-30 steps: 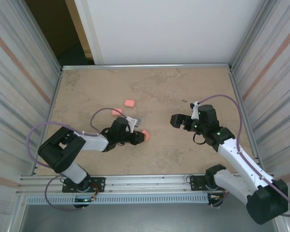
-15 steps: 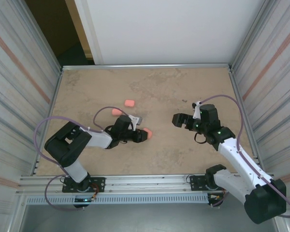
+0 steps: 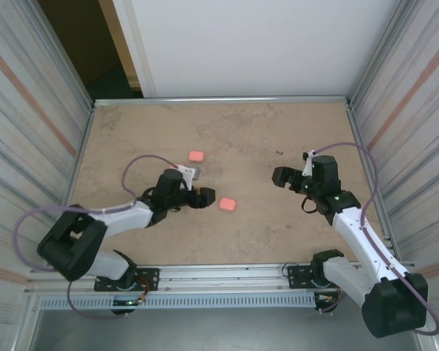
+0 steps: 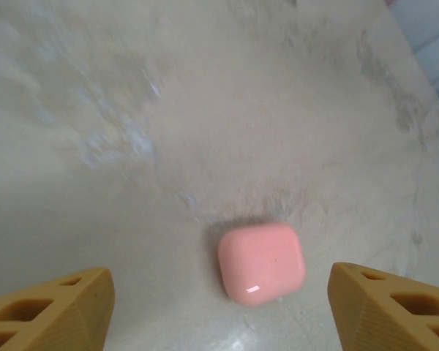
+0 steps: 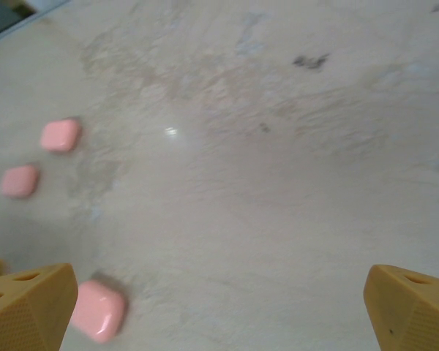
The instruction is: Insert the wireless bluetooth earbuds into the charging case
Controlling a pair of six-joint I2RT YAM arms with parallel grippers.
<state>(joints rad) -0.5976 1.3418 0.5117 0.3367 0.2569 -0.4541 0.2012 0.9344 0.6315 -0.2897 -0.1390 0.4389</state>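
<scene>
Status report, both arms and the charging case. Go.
Left gripper open, off the pink charging case. Right gripper open, empty. Case shut, flat on table. Nothing in the way.

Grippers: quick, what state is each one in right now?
Left gripper: open, holding nothing; the pink case lies free just ahead of it.
Right gripper: open, holding nothing.
</scene>
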